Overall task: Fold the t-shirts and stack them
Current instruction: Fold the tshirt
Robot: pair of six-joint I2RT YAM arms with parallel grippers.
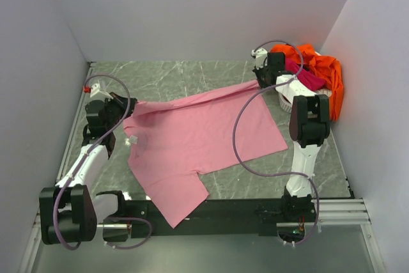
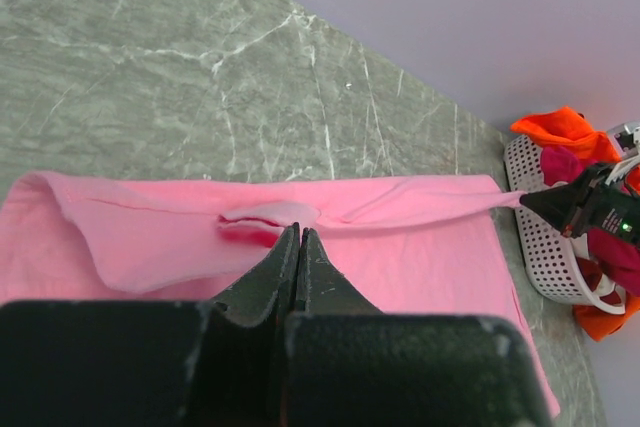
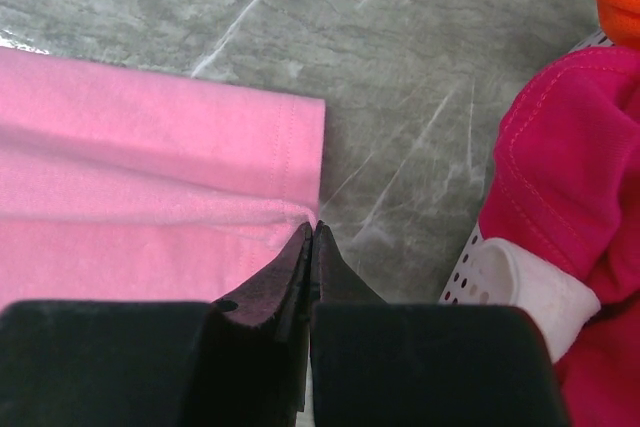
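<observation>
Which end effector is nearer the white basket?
Right. The right end effector pinches the pink shirt beside the basket; the left end effector grips its opposite end.

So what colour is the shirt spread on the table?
The shirt is light pink; the top view shows it best.

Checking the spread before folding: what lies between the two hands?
The pink t-shirt, its far edge stretched taut from the left hand to the right hand, both shut on it. The top view shows this.
</observation>
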